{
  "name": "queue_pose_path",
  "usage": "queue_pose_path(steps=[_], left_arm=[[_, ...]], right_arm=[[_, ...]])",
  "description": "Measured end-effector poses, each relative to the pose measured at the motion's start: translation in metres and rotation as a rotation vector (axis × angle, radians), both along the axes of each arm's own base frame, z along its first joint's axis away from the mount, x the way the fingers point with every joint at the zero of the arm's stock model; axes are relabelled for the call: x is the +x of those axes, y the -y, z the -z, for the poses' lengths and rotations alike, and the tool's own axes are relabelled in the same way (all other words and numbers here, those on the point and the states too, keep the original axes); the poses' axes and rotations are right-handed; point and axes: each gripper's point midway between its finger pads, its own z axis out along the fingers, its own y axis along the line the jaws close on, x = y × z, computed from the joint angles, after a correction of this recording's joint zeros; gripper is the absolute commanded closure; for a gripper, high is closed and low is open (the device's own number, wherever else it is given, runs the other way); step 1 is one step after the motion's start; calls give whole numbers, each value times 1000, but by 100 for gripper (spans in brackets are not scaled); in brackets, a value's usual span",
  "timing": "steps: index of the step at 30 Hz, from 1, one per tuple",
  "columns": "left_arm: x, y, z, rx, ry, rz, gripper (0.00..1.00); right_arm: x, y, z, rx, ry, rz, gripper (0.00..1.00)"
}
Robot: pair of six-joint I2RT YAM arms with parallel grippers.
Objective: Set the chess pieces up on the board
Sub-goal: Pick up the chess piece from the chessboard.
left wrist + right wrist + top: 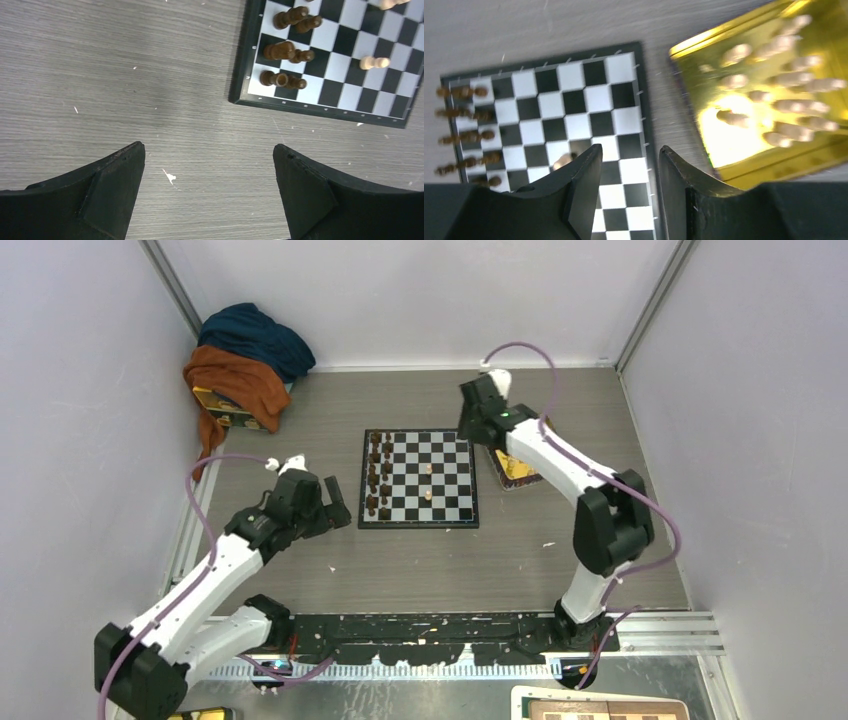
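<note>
The grey wood-grain desk (440,560) carries the board (418,524) at its middle, a shiny yellow tray (774,157) just right of it, and a blue-and-orange cloth heap (245,360) in the far left corner.

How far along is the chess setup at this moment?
About halfway. Done: dark brown pieces line two files at the left edge of the board, and two light-tan pieces sit on middle squares. In hand: nothing. The left gripper and right gripper are open and empty. Left: many chess pieces lie in the yellow tray.
</note>
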Motion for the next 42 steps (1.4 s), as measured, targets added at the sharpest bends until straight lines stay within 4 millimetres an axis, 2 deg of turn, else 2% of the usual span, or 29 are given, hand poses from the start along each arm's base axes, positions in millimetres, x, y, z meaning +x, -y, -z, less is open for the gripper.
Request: queue_pose_path(steps=[3, 7, 12, 15, 21, 30, 34, 39, 42], left_arm=[[2, 0, 10, 40, -64, 1, 3], [6, 0, 13, 67, -92, -4, 4], [9, -1, 10, 76, -86, -12, 4], [10, -2, 12, 85, -95, -15, 4], [10, -2, 19, 98, -120, -14, 5], [10, -2, 23, 110, -137, -10, 5], [12, -1, 22, 115, -136, -5, 5], [15, 0, 21, 124, -134, 7, 5], [15, 0, 22, 127, -137, 8, 5]], right_arm=[[-5, -38, 21, -32, -53, -113, 51], [-18, -71, 53, -78, -131, -219, 52], [-34, -87, 82, -114, -210, -281, 53], [-39, -94, 93, -122, -235, -305, 53], [-38, -107, 98, -117, -247, -337, 53], [-25, -123, 88, -107, -222, -364, 52], [-22, -125, 94, -114, -232, -366, 53], [-24, -124, 105, -129, -260, -366, 58], [-25, -123, 107, -134, -266, -368, 65]])
